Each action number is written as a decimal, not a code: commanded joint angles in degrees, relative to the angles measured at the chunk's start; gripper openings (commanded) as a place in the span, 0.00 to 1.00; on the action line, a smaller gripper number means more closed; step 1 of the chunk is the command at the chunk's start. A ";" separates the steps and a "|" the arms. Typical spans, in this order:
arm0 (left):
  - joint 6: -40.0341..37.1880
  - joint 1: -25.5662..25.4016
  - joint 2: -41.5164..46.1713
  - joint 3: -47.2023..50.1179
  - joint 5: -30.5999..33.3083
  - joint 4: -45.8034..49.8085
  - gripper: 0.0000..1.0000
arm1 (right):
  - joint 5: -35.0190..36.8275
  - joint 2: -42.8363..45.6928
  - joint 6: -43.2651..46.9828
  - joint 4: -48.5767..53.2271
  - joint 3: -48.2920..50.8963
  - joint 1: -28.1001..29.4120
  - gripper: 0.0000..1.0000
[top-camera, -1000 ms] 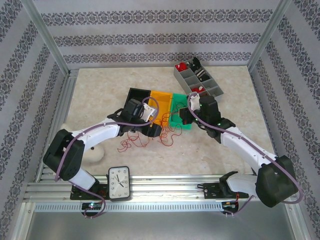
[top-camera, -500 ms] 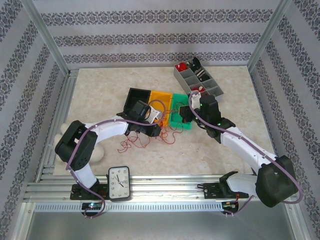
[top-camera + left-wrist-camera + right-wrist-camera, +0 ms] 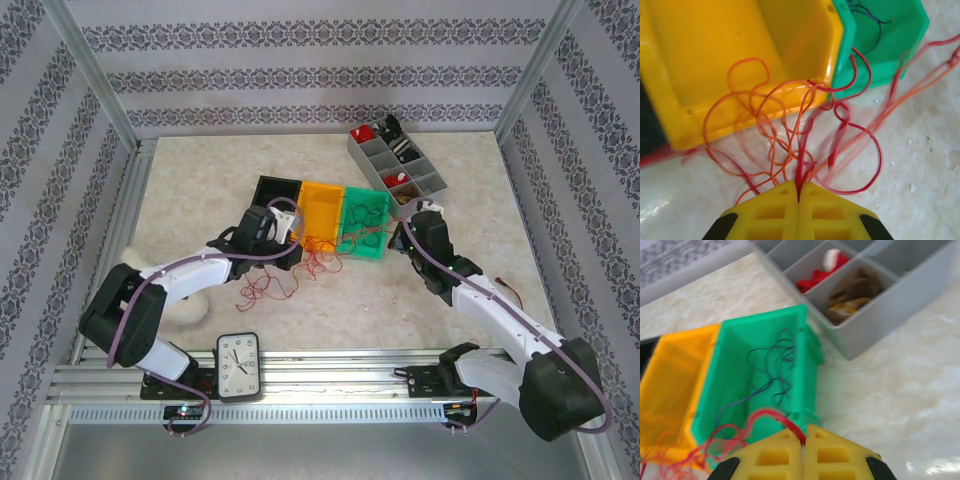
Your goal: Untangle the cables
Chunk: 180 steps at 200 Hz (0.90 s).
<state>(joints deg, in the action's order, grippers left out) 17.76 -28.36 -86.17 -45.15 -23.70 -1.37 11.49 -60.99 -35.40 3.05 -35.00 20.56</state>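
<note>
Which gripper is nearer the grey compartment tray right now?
Right. The right gripper is close to the grey compartment tray; the left gripper is farther left, by the yellow bin.

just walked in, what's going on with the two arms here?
Both arms are working a clump of red and orange cables in front of the yellow bin and green bin. The left hand is shut on a bunch of strands; the right hand is shut on one red strand by the green bin. The wires are looped together, not yet separated.
</note>
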 commanded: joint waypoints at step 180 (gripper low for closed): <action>22.59 12.04 7.87 7.13 39.52 15.42 0.00 | 11.09 14.20 -9.50 10.77 6.09 -20.41 0.01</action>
<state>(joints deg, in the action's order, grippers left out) 35.88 -18.35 -80.42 -38.24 5.41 6.55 20.51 -48.31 -46.11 12.34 -29.43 2.26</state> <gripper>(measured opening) 0.056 0.061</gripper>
